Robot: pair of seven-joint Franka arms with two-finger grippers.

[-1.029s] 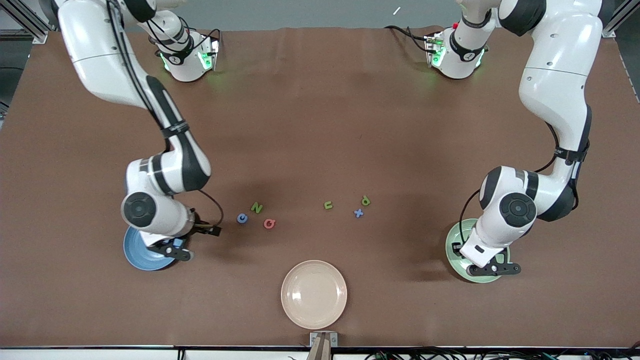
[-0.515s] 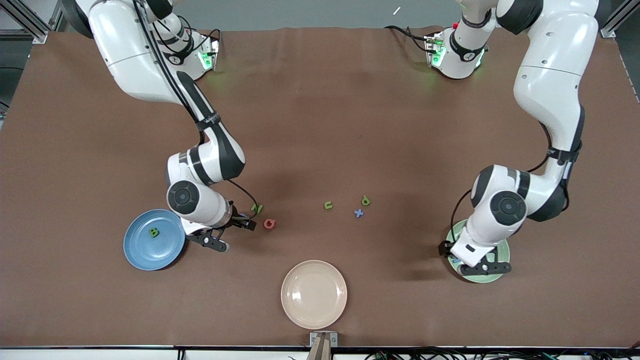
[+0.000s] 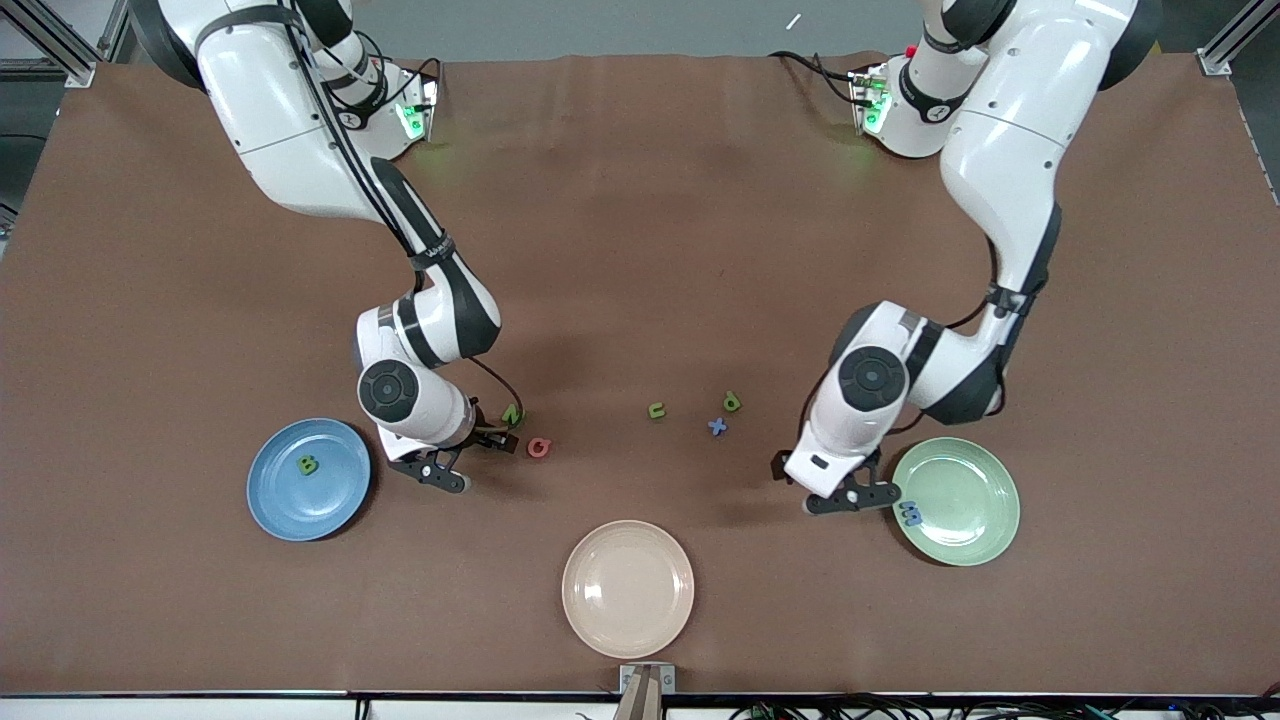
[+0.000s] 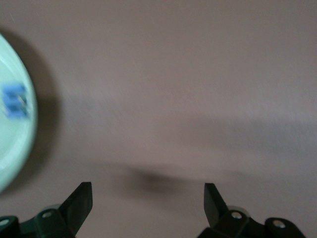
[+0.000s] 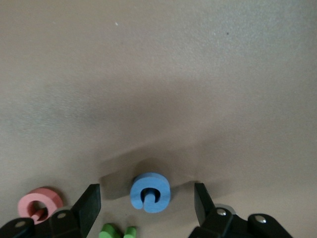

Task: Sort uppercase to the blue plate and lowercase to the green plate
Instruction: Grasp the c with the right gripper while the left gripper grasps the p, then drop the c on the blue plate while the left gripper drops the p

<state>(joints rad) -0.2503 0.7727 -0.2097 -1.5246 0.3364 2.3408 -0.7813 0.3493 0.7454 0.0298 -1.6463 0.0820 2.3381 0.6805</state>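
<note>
— What can you read on the table?

— Only the letters themselves. A green B [image 3: 308,464] lies on the blue plate [image 3: 275,500], just toward twelve o'clock of its middle as the front camera sees it. A blue three-pronged m [image 3: 911,514] lies on the green plate [image 3: 965,490], close to the rim at about eight o'clock. On the bare cloth I read a green N [image 3: 512,414] with a pink G [image 3: 539,447] at its five o'clock. Farther toward the left arm's end are a green u [image 3: 656,410], a green p [image 3: 732,402] and a blue x [image 3: 717,427] at the p's seven o'clock.

— And your claws?

— My right gripper [image 5: 147,184] is low over the cloth, fingers apart, with a blue G [image 5: 150,192] lying flat between them, touched by neither. My left gripper [image 4: 148,191] stands wide open and holds nothing, over bare cloth just beside the green plate.

— Anything else?

— A cream plate [image 3: 628,588] sits at the table's six o'clock.
</note>
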